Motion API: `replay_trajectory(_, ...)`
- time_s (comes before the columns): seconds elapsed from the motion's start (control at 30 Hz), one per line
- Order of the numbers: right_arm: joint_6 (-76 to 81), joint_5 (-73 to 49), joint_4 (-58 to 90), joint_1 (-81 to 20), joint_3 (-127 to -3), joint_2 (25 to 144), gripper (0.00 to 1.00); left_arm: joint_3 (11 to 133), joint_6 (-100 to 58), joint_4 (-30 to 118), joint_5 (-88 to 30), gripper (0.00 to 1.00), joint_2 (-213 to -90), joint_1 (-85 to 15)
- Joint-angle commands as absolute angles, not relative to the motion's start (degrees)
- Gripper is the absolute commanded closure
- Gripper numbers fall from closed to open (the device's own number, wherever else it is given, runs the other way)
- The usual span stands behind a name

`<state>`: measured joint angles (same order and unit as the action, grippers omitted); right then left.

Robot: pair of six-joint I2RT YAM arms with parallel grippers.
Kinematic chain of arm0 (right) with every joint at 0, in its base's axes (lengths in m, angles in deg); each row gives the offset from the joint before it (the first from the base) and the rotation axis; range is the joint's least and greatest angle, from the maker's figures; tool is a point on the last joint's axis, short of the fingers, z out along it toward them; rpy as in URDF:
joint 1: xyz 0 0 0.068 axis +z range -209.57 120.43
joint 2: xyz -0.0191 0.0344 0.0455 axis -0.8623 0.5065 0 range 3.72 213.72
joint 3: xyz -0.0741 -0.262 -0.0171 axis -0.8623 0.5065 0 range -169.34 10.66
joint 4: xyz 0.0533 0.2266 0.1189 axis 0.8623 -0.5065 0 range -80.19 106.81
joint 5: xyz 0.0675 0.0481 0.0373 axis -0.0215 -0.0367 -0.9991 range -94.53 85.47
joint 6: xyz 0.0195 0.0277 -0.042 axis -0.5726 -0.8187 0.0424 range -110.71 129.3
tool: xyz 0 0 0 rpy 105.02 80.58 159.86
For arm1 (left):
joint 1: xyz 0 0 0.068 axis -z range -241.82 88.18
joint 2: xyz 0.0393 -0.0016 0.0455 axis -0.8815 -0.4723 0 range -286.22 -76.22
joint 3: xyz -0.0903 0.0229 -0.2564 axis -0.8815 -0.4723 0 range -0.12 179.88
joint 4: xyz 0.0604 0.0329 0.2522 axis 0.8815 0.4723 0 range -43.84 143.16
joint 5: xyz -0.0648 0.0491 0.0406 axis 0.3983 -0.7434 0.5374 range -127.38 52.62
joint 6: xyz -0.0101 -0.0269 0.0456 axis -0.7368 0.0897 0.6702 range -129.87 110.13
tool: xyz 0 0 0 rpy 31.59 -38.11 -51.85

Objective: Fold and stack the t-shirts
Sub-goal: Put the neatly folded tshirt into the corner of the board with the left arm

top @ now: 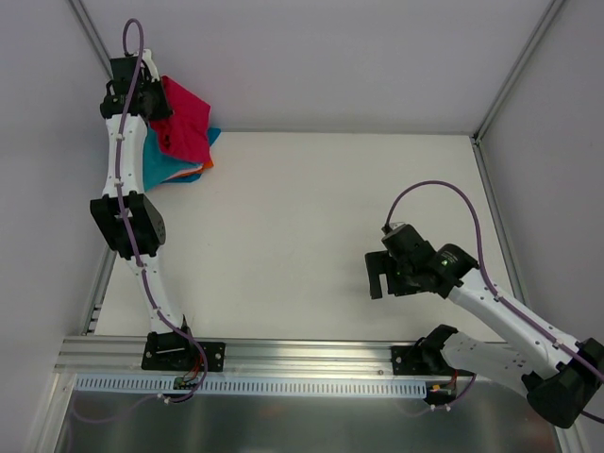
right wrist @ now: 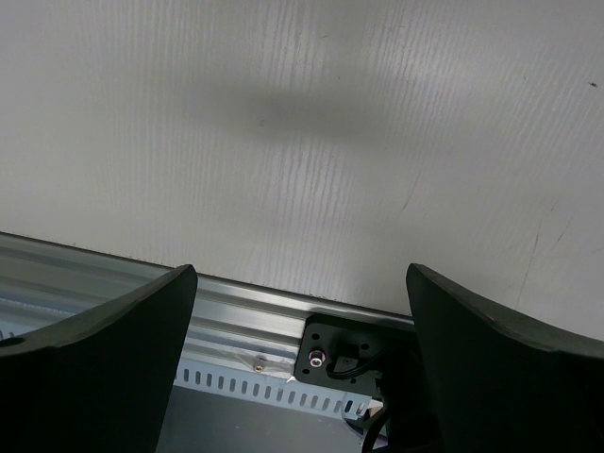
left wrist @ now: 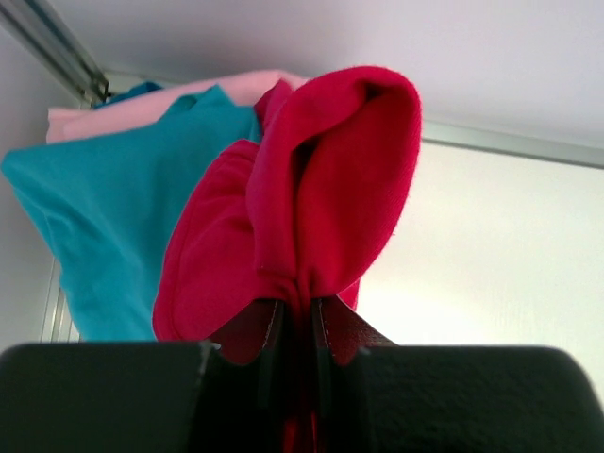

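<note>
Left wrist: left hand (left wrist: 300,330) pinches bunched red t-shirt (left wrist: 302,198); right hand (right wrist: 302,368) gapes wide.

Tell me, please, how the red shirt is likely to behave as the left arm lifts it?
Probably floppy: the red shirt bunches into soft folds above the shut left fingers. It likely hangs and sways rather than holding shape. It may drag the teal shirt, which it overlaps.

Robot lab test cell, not a home or shop. Plain white counter (top: 311,226) boxed in by blank white panels (top: 321,57) held in aluminium posts (top: 519,71). Extruded aluminium rail (top: 311,354) runs along the near edge, a slotted cable duct (top: 302,385) just beneath it. Two arm bases (top: 182,354) bolted to the rail, purple cables (top: 444,189) looping off the arms.
</note>
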<state>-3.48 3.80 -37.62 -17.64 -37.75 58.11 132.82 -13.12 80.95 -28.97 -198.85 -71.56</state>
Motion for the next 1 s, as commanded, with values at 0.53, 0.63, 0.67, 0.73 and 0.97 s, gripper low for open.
replay_trajectory(0.53,-0.6,3.6,-37.2,-19.1,-39.3,61.6,0.0,130.1,-13.4,81.0,-32.5,1.0,-197.2,-77.2)
replay_trajectory(0.63,0.2,3.4,-37.4,-19.4,-40.1,62.9,0.0,129.3,-13.8,80.5,-32.5,1.0,-197.7,-77.9)
replay_trajectory(0.67,0.3,3.3,-37.5,-19.5,-40.6,63.2,0.01,129.2,-13.8,80.5,-32.7,1.0,-198.0,-78.3)
replay_trajectory(0.73,0.8,3.1,-37.7,-19.7,-40.9,64.2,0.0,128.4,-14.2,80.0,-32.6,1.0,-198.5,-78.7)
replay_trajectory(0.97,1.1,3.0,-39.0,-20.0,-42.0,66.2,0.01,128.9,-16.5,77.0,-29.8,1.0,-203.1,-81.0)
